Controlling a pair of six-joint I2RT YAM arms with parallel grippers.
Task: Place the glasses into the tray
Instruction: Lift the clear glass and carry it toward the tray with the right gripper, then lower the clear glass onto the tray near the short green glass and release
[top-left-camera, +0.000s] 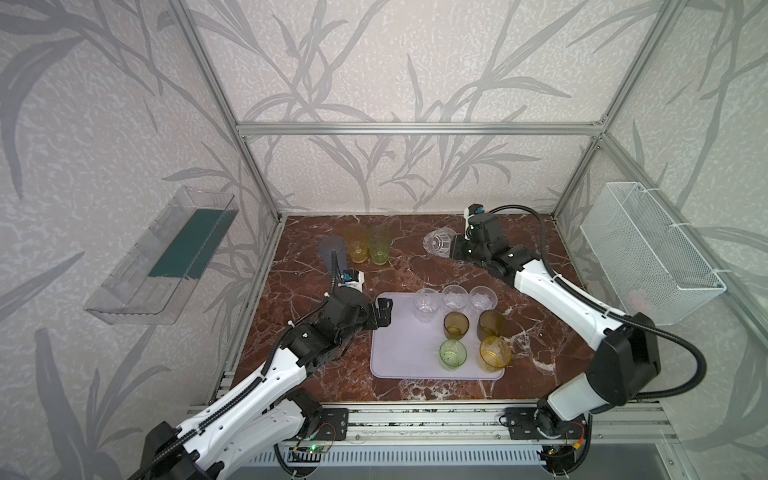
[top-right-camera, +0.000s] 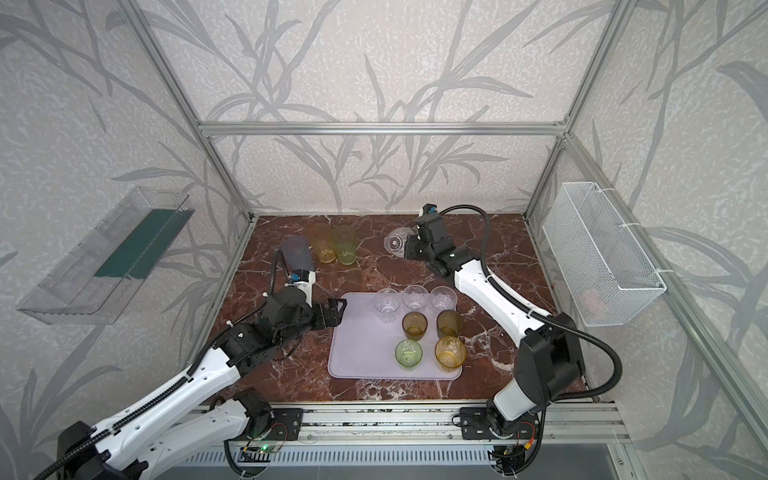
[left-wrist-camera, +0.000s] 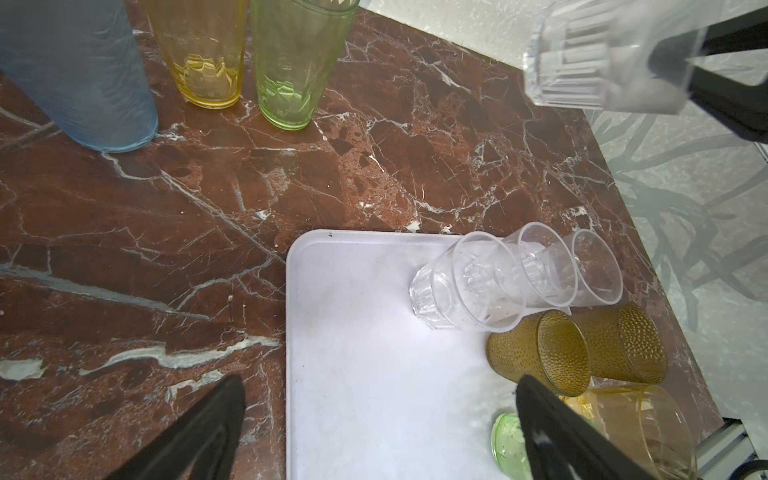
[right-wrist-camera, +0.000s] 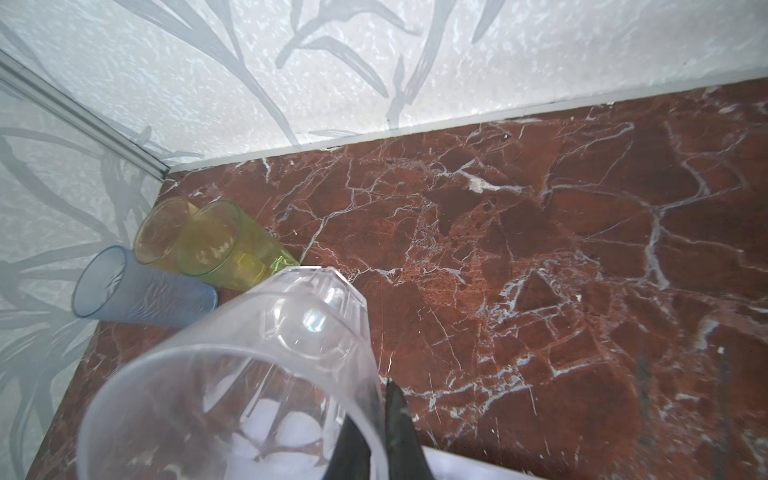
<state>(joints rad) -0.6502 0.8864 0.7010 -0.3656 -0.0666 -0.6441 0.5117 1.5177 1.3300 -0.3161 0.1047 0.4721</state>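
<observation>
Clear faceted tumbler (right-wrist-camera: 249, 353), tilted, is pinched by its rim in the right jaws beyond the lilac tray (top-left-camera: 399, 357); left jaws gape empty beside that tray.

Pale leaf-patterned walls (top-left-camera: 374, 62), braced by aluminium struts (top-left-camera: 415, 128), enclose a red-brown, white-veined marble table (top-left-camera: 411, 266) under soft light.
</observation>
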